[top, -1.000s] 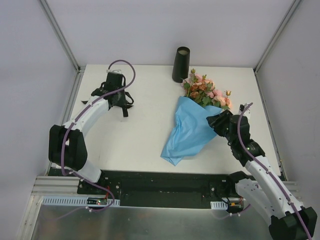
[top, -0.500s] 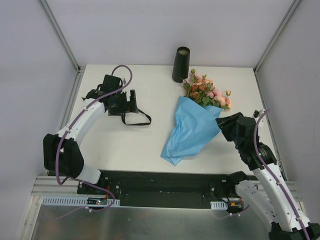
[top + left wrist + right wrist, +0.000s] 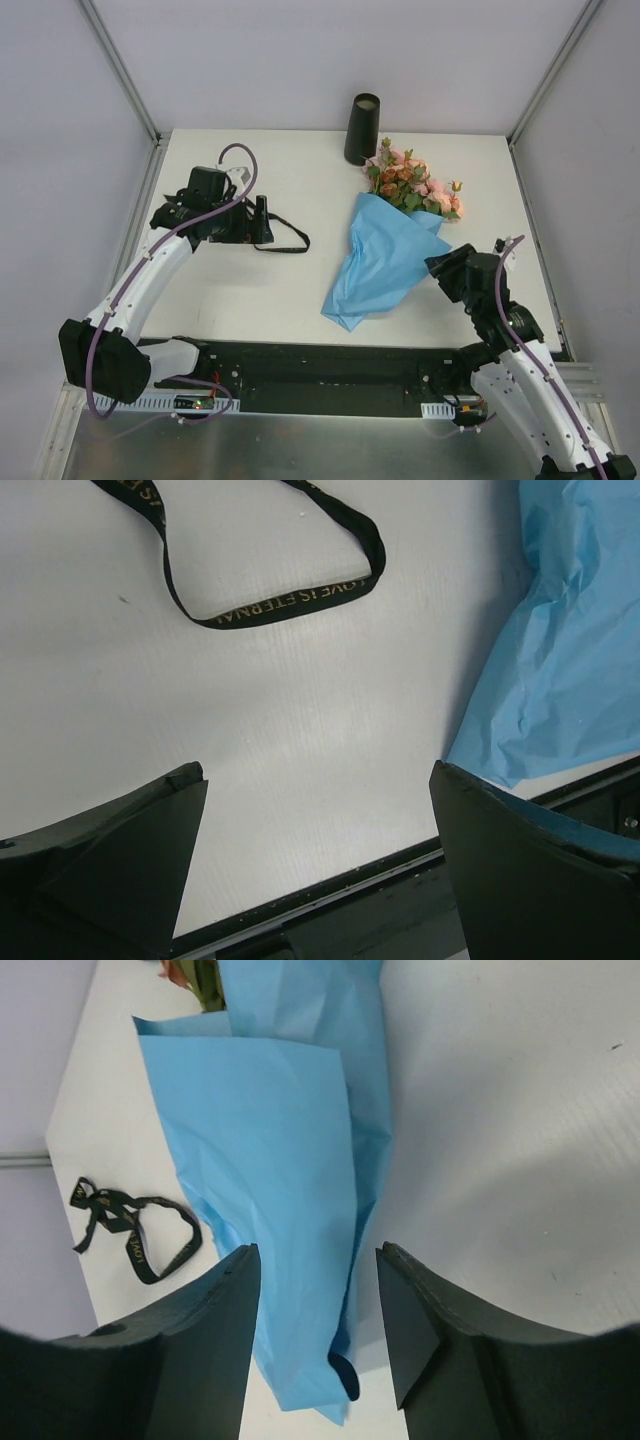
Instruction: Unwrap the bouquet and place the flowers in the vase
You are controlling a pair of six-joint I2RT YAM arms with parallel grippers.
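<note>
Ribbon [image 3: 290, 603] dropped flat on table [image 3: 250, 290] | left gripper [image 3: 318, 780] jaws now wide, empty | right gripper [image 3: 318, 1252] backed off bouquet [image 3: 385, 255], jaws part open, empty

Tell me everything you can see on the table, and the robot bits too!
vase: one, black, upright at the table's far edge
flowers: one bunch, pink and orange, next to the vase
blue paper: one sheet, light blue, around the stems
ribbon: one, black with gold letters, loose, left of the paper
table: one, white
left gripper: one, black, open, by the ribbon
right gripper: one, black, open, at the paper's right edge
</note>
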